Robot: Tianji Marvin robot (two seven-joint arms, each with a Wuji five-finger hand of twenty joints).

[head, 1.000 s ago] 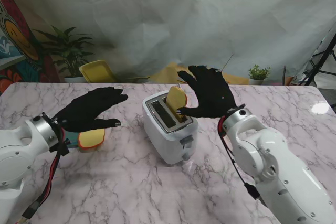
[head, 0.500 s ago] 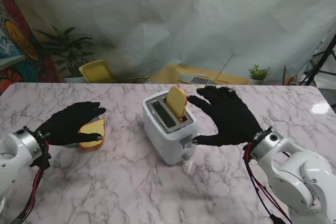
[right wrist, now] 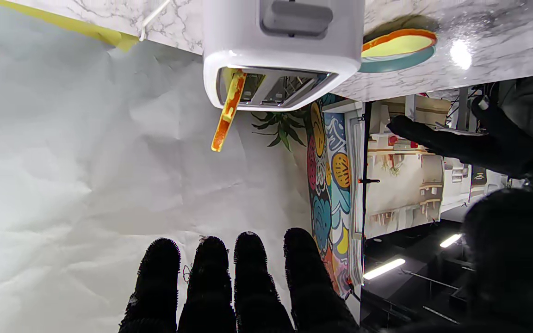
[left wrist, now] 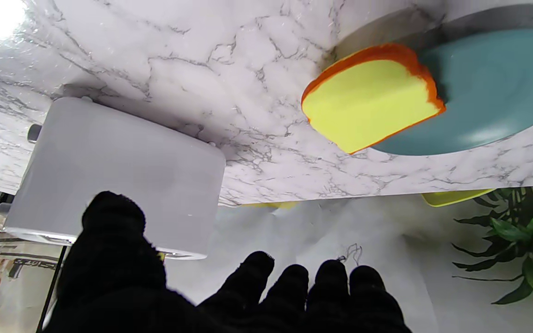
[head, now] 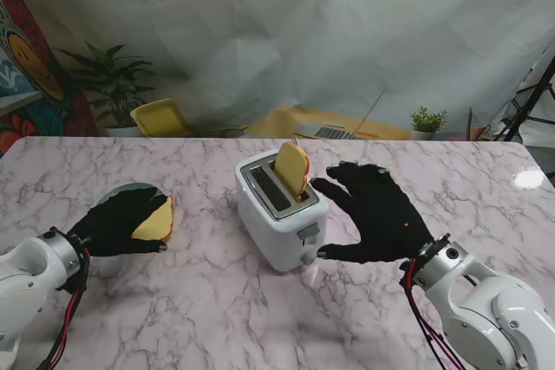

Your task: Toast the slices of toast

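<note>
Where toaster (head: 279,210) stands, plant (head: 113,84) behind.

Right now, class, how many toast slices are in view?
2. One toast slice stands in the toaster's right-hand slot; another lies on the teal plate beneath the left hand. None seems hidden.

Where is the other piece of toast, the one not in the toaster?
In the stand's view the toast slice lies on the left side of the table, resting on the edge of the teal plate, right by the left hand and left of the toaster.
</note>
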